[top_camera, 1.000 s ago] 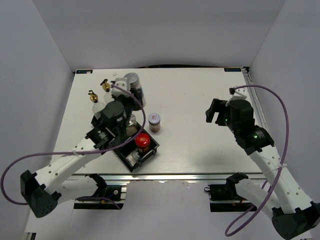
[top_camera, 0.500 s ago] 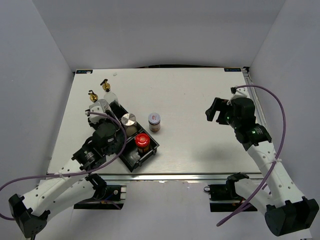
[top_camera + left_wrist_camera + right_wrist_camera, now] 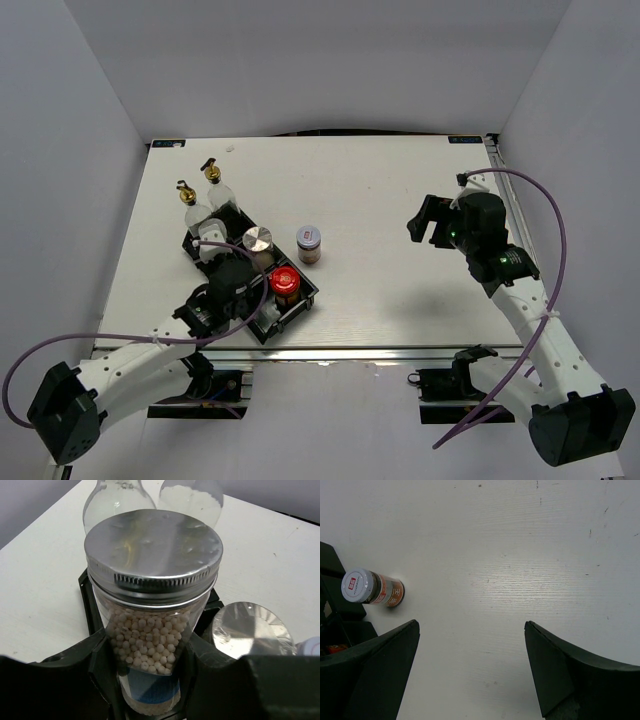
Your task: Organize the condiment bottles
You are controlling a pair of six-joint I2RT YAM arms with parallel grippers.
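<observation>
The jar of white pellets [image 3: 152, 580] stands upright, my left gripper [image 3: 150, 655] clenched on its glass. It sits low in a compartment of the black tray [image 3: 85, 587], just in front of the tall glass bottles [image 3: 117, 497] and beside a second silver-lidded jar [image 3: 250, 630], though I cannot tell if its base is seated. I judge this the placing step: settle it, let go, lift straight up clear of the neighbours. My right gripper [image 3: 471, 625] hangs wide open and empty, and the pale-lidded jar [image 3: 357, 586] out on the table is likely next.

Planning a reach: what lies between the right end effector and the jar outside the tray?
Only bare table separates right end effector and jar, in the top view.
</observation>
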